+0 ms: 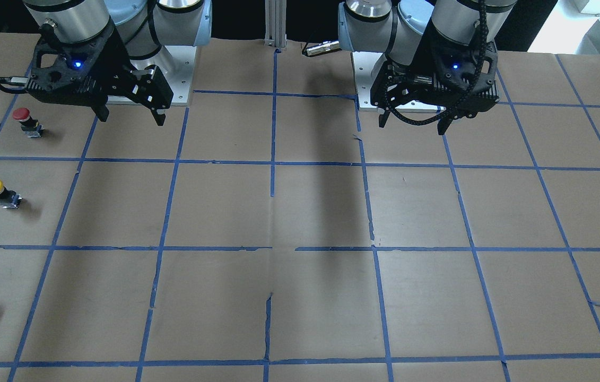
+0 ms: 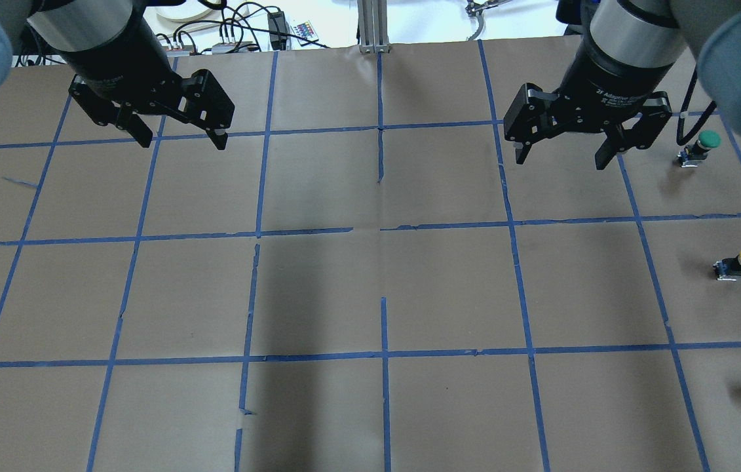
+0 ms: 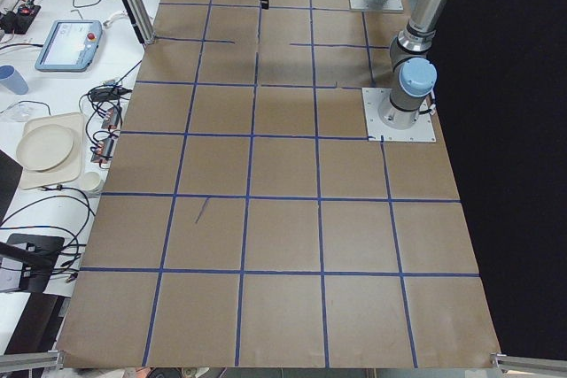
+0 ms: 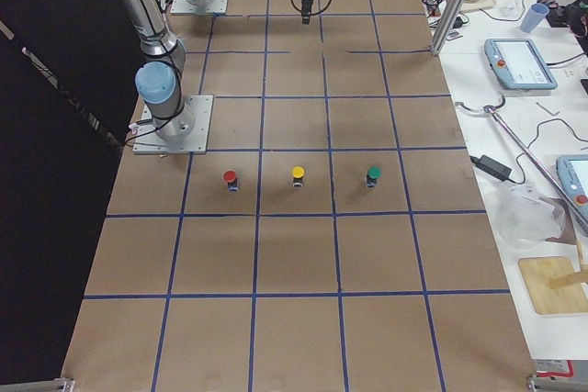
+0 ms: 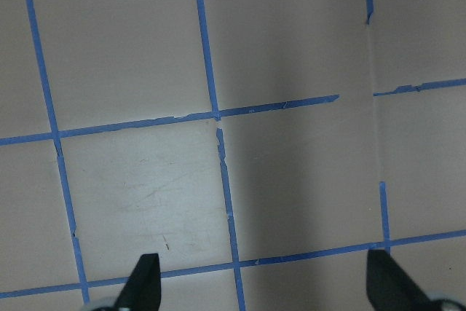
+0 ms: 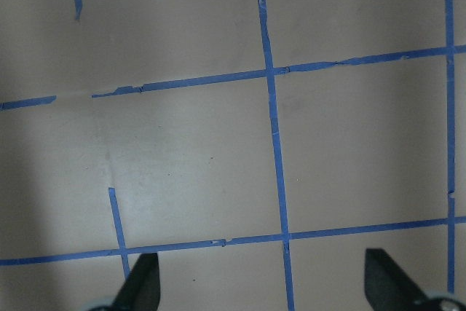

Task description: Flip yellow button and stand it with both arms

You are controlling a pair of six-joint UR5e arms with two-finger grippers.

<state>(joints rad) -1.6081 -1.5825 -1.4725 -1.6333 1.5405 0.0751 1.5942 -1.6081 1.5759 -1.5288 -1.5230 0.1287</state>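
The yellow button [image 1: 0, 193] stands cap up on the paper-covered table, near the table's right end; it also shows in the overhead view [image 2: 740, 262] and the right side view [image 4: 298, 175]. My right gripper [image 1: 131, 116] is open and empty, hovering above the table, well apart from the button; it also shows in the overhead view [image 2: 560, 160] and in its wrist view [image 6: 261, 282]. My left gripper [image 1: 412, 126] is open and empty over the table's left half, seen also overhead [image 2: 183, 143] and in its wrist view [image 5: 262, 285]. Both wrist views show only bare paper.
A red button [image 1: 26, 121] stands beside the yellow one on the robot's side, and a green button [image 2: 701, 147] on the far side. All three stand in a row [image 4: 373, 174]. The arms' white bases [image 1: 179, 87] sit at the table's back edge.
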